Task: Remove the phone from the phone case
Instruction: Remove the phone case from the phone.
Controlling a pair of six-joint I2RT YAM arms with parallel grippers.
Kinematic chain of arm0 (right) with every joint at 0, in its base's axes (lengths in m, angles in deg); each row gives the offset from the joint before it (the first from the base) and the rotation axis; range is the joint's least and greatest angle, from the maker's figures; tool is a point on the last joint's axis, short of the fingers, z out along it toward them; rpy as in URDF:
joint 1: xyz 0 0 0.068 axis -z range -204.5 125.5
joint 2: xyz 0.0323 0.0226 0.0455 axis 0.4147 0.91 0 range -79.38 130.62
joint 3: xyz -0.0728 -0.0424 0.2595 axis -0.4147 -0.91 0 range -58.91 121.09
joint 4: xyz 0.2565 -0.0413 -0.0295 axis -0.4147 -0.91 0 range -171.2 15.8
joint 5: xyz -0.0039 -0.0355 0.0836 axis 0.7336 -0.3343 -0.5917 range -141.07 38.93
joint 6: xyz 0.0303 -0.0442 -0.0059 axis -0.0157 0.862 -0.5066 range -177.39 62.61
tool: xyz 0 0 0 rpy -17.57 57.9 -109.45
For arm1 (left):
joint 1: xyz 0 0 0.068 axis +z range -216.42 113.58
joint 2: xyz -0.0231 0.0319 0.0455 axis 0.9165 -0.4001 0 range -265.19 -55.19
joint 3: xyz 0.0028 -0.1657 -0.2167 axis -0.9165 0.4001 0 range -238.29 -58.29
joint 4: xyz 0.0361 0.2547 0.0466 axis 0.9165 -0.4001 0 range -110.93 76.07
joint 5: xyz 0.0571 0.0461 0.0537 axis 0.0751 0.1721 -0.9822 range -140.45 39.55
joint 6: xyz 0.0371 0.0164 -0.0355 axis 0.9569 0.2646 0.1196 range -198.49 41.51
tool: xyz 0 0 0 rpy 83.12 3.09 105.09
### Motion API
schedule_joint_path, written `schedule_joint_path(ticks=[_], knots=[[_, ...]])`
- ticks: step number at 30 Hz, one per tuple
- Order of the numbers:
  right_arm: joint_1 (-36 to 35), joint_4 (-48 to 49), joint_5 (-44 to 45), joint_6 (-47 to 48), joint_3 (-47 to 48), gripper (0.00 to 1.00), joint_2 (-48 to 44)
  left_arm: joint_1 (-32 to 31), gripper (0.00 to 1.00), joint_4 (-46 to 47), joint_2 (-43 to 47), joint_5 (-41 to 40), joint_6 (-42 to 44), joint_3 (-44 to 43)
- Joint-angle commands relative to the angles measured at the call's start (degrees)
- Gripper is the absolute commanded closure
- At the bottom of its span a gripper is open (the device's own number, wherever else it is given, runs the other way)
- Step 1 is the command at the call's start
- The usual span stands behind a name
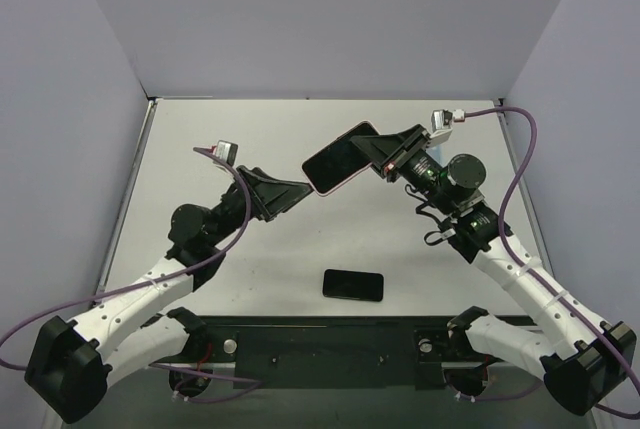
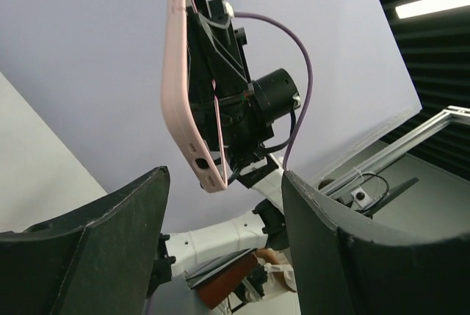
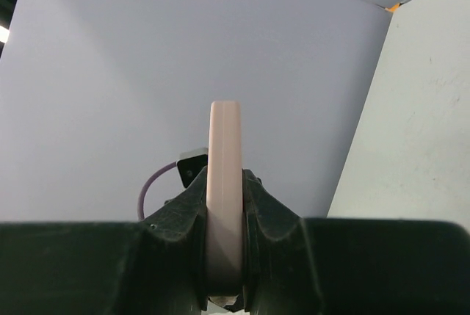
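Observation:
My right gripper [image 1: 385, 156] is shut on one end of the pink phone case [image 1: 340, 161] and holds it tilted in the air above the table's middle. In the right wrist view the case [image 3: 225, 146] stands edge-on between the gripper's [image 3: 224, 208] fingers. My left gripper [image 1: 298, 190] is open just below and left of the case's free end, not touching it. In the left wrist view the case [image 2: 183, 102] hangs above that open gripper [image 2: 226, 205] and has a phone in it. A black phone [image 1: 353, 285] lies flat on the table near the front edge.
The white table [image 1: 250, 139] is walled by grey panels on three sides. A black mounting bar [image 1: 330, 344] with both arm bases runs along the near edge. Purple cables [image 1: 520, 164] loop beside each arm.

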Motion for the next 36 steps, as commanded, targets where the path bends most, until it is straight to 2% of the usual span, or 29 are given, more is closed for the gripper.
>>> schedule_joint_path(ticks=[1,3,9,11,17,19,22,29,31,34,36], knots=[[-1.1,8.7,2.9,1.0,1.9,1.0,0.6,-3.2,0.32,5.6,-2.5,-2.0,1.6,-1.6],[-1.7,7.6,3.6,2.1,2.1,1.0,0.6,-3.5,0.4,7.0,-3.5,-1.0,1.4,-1.9],[-2.8,4.1,5.1,4.5,2.8,1.0,0.0,-3.8,0.51,7.6,-4.8,-0.3,1.2,-2.6],[-2.9,3.7,5.8,4.7,2.8,1.0,-0.3,-4.0,0.54,8.2,-5.7,0.4,1.2,-3.3],[-3.3,3.5,7.7,5.2,3.3,1.0,-0.1,-5.6,0.52,8.6,-8.5,4.4,1.7,-6.8],[-3.3,3.4,8.0,5.3,3.3,1.0,-0.1,-5.6,0.54,8.8,-8.9,4.6,1.7,-7.0],[-3.3,2.9,8.5,5.4,3.5,1.0,-0.3,-5.8,0.63,9.2,-8.8,5.0,1.9,-7.1],[-3.0,1.8,5.3,4.8,2.8,1.0,-1.0,-5.5,0.74,9.7,-8.6,5.2,2.9,-7.1],[-2.7,1.0,3.7,4.0,2.5,1.0,-1.6,-5.4,0.78,11.2,-9.0,5.8,3.8,-7.3],[-1.7,1.6,-1.1,1.4,2.2,1.0,-1.9,-4.7,0.91,14.2,-10.1,8.3,5.3,-7.9],[-1.0,3.8,-4.2,-2.0,2.4,1.0,-1.7,-4.0,0.94,17.3,-11.9,12.3,7.1,-8.5]])
